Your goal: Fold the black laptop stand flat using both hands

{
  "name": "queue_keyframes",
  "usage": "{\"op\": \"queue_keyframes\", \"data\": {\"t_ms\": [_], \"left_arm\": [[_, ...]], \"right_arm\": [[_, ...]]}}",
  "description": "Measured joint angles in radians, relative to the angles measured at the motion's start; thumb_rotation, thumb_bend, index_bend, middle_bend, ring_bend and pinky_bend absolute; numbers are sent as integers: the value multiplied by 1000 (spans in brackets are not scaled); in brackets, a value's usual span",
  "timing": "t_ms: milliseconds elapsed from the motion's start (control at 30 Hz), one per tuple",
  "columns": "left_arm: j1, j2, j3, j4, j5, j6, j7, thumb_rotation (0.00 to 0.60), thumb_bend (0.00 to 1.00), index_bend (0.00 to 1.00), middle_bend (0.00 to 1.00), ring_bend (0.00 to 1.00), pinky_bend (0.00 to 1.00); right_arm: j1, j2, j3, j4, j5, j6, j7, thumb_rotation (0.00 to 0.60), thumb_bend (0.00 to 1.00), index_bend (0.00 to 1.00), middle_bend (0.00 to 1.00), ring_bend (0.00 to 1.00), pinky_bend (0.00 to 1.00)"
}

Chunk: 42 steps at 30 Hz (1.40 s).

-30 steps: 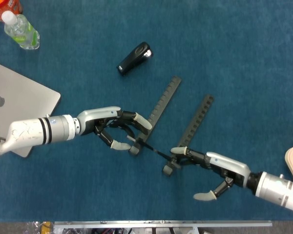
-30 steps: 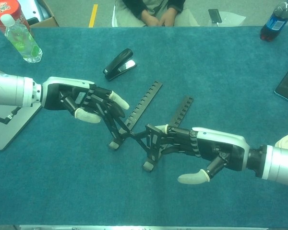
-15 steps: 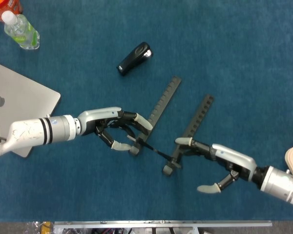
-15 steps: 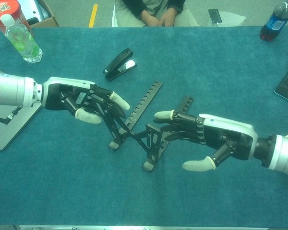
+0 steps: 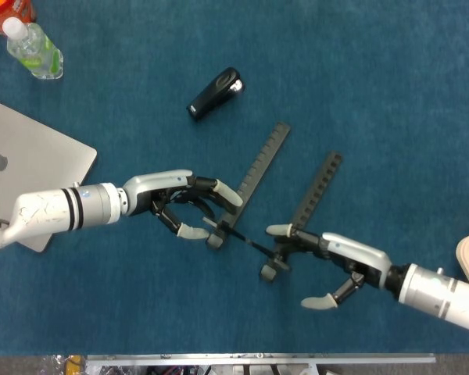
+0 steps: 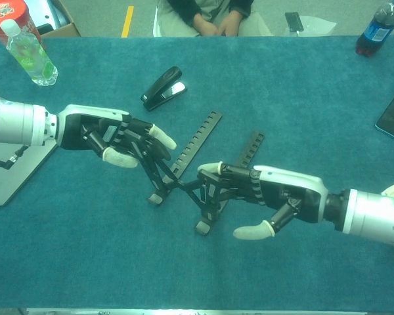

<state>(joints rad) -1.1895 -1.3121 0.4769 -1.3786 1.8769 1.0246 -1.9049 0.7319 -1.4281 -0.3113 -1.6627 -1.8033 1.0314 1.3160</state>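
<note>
Right robot hand (image 6: 269, 200) back on laptop stand (image 6: 200, 172) (thumb splayed).

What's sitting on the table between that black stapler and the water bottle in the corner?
Nothing: in the head view, only bare blue cloth runs from the stapler to the bottle.

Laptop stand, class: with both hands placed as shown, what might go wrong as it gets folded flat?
The left hand grips one raised support arm of the laptop stand, but the right hand only rests fingertips on the other arm, thumb apart, so it may slip off. Fingers near the crossing links could also get pinched.
</note>
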Motion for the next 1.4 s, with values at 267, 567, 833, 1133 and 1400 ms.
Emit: {"op": "queue_keyframes", "data": {"t_ms": [267, 567, 833, 1133, 1400], "left_arm": [[2, 3, 1, -2, 2, 4, 3, 600, 293, 218, 238, 142, 199], [-3, 4, -6, -5, 0, 3, 1, 600, 293, 218, 239, 142, 199], [-13, 14, -16, -21, -10, -12, 17, 600, 293, 218, 238, 139, 199], [-7, 48, -43, -50, -54, -31, 94, 600, 293, 200, 161, 27, 137], [6, 106, -83, -112, -114, -64, 194, 600, 293, 193, 134, 0, 103]], "right_arm": [[2, -28, -15, 9, -13, 2, 8, 600, 186, 0, 6, 0, 79], [-3, 5, -23, -6, -17, 45, -1, 600, 186, 0, 6, 0, 78], [6, 103, -54, -74, -59, 100, 20, 600, 186, 0, 6, 0, 79], [23, 190, -103, -120, -130, 154, 42, 600, 186, 0, 6, 0, 78], [20, 208, -106, -118, -137, 193, 51, 600, 186, 0, 6, 0, 78]]}}
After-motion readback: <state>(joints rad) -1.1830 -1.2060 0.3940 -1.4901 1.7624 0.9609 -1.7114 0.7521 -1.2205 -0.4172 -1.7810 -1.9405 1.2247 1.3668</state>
